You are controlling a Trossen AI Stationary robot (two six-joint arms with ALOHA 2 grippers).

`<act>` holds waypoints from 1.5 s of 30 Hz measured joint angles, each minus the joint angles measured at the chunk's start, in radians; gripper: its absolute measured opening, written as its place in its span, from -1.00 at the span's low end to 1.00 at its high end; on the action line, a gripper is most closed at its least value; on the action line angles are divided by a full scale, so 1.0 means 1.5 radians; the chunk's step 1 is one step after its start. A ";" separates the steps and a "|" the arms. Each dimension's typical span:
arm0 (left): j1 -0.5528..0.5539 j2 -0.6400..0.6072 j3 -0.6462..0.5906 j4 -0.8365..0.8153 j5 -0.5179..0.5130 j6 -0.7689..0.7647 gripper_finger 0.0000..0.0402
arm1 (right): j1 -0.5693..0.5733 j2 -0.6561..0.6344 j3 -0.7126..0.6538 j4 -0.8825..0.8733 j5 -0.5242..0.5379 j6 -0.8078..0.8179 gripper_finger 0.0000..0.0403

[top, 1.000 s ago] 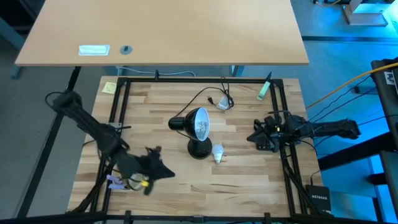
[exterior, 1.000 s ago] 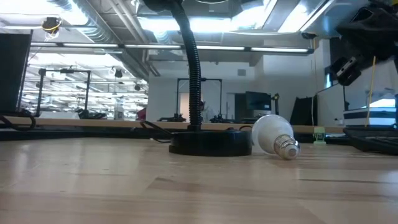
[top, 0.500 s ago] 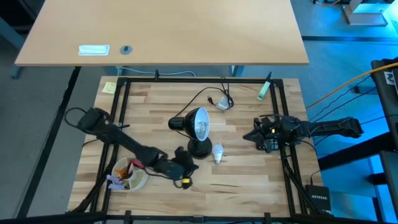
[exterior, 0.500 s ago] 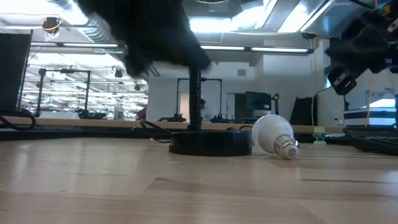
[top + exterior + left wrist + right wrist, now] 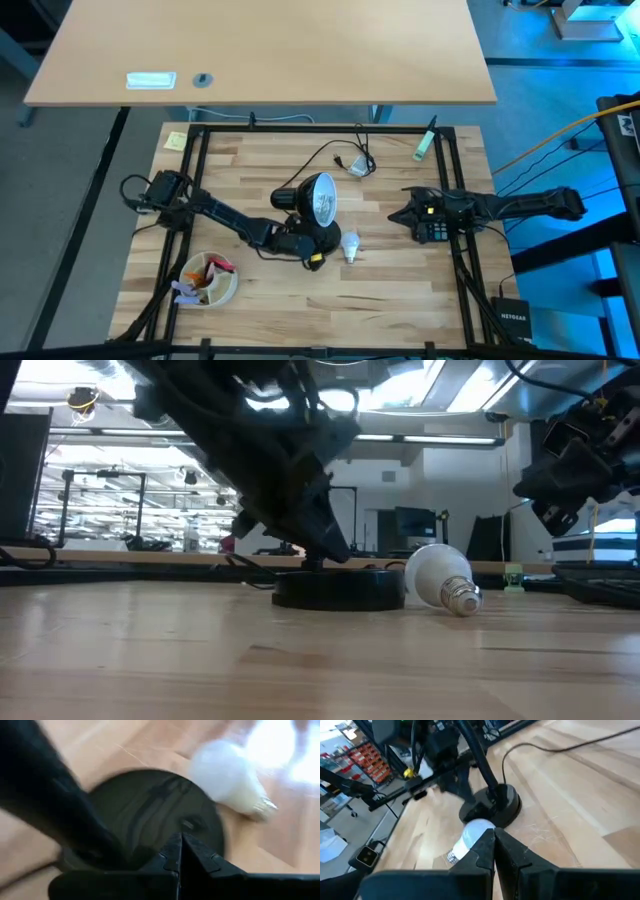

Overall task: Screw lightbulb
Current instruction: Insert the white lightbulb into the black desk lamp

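The white lightbulb (image 5: 350, 246) lies on its side on the wooden table, right beside the black desk lamp's round base (image 5: 322, 238), with its screw base (image 5: 464, 600) toward the near edge. The lamp's silvery shade (image 5: 322, 198) faces right and partly up. My left gripper (image 5: 314, 248) is shut, its tips at the near left of the lamp base, also seen in the left wrist view (image 5: 180, 842). My right gripper (image 5: 394, 217) is shut and empty in the air to the right of the bulb (image 5: 472, 831). My left gripper's shut fingertips (image 5: 335, 550) slant down over the lamp base's top (image 5: 150, 810) from the table's left. Whether they touch the base, I cannot tell.
A bowl (image 5: 208, 282) with small items stands at the near left. The lamp's cord and plug (image 5: 352, 162) lie at the back, with a green tool (image 5: 426, 144) at the far right. Black frame rails (image 5: 458, 250) border the table.
My left gripper has swung from the near left corner, over the bowl, toward the right and far until it reached the lamp base. My right gripper has moved a little toward the left, nearer the bulb. The bulb and lamp have stayed still.
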 joint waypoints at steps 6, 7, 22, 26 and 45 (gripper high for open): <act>0.037 0.000 0.000 -0.016 0.000 0.031 -0.99 | 0.000 0.056 -0.001 0.015 0.002 0.004 -0.93; 0.042 0.000 0.000 -0.018 0.000 0.034 -0.99 | 0.000 0.069 -0.001 0.030 0.002 0.005 -0.93; 0.108 -0.002 0.000 -0.061 0.001 0.195 -0.99 | 0.000 0.265 -0.001 0.174 0.015 0.021 -0.93; 0.123 -0.003 0.000 -0.062 -0.001 0.251 -0.98 | 0.000 0.310 -0.001 0.215 0.015 0.023 -0.92; 0.082 -0.055 0.000 0.046 0.149 0.100 -0.42 | 0.001 0.460 0.031 0.304 -0.086 0.035 -0.04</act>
